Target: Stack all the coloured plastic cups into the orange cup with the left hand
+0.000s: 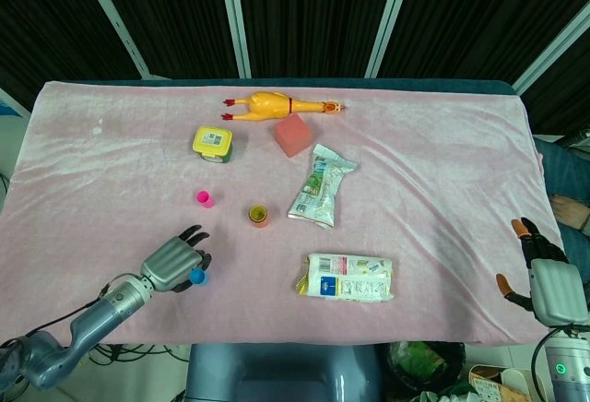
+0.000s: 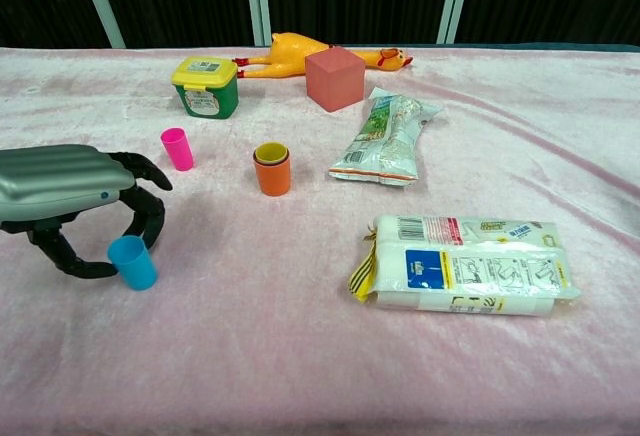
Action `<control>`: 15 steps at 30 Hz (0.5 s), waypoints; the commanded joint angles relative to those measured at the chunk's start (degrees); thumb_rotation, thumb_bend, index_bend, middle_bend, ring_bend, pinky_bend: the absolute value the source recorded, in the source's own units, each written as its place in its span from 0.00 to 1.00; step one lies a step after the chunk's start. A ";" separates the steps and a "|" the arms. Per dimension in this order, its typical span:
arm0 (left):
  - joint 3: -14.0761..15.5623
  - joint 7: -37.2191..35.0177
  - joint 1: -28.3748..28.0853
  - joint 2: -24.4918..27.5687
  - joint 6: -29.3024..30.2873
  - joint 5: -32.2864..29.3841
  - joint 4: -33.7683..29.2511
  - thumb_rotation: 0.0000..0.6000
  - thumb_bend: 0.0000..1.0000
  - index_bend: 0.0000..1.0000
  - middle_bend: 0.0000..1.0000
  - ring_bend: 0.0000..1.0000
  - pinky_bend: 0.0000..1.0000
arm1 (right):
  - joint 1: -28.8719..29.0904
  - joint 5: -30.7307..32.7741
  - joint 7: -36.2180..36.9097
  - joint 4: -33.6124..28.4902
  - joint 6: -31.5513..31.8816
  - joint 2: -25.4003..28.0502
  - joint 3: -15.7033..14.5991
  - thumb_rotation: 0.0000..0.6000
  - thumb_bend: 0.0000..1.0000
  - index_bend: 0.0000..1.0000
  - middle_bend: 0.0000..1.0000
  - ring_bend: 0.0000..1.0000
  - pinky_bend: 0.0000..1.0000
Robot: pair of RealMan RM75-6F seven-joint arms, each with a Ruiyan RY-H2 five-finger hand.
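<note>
Under left robot hand (image 2: 70,191), half-hidden blue cup (image 2: 133,262)

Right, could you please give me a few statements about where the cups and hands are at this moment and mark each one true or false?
1. A yellow plastic cup sits nested inside the orange plastic cup. True.
2. The pink plastic cup lies tipped on its side. False: it stands upright on the pink cloth.
3. The left hand has its fingers curled around the small blue plastic cup. True.
4. The right hand rests on the white packet. False: it sits at the table's right edge, apart from everything.
5. The blue cup is already in the orange cup. False: it is well apart, by the left hand.
</note>
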 commanded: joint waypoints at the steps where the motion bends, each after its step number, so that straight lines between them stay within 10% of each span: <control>1: -0.08 -0.07 0.14 -0.08 0.29 0.10 0.19 1.00 0.34 0.54 0.56 0.11 0.09 | -0.02 -0.01 0.03 -0.02 0.02 0.01 -0.01 1.00 0.25 0.04 0.05 0.16 0.21; 15: -8.43 -2.98 -4.17 4.18 -0.53 -4.56 -0.64 1.00 0.35 0.54 0.55 0.12 0.09 | -0.03 0.15 -0.15 -0.21 -0.07 0.02 -0.04 1.00 0.25 0.04 0.05 0.16 0.21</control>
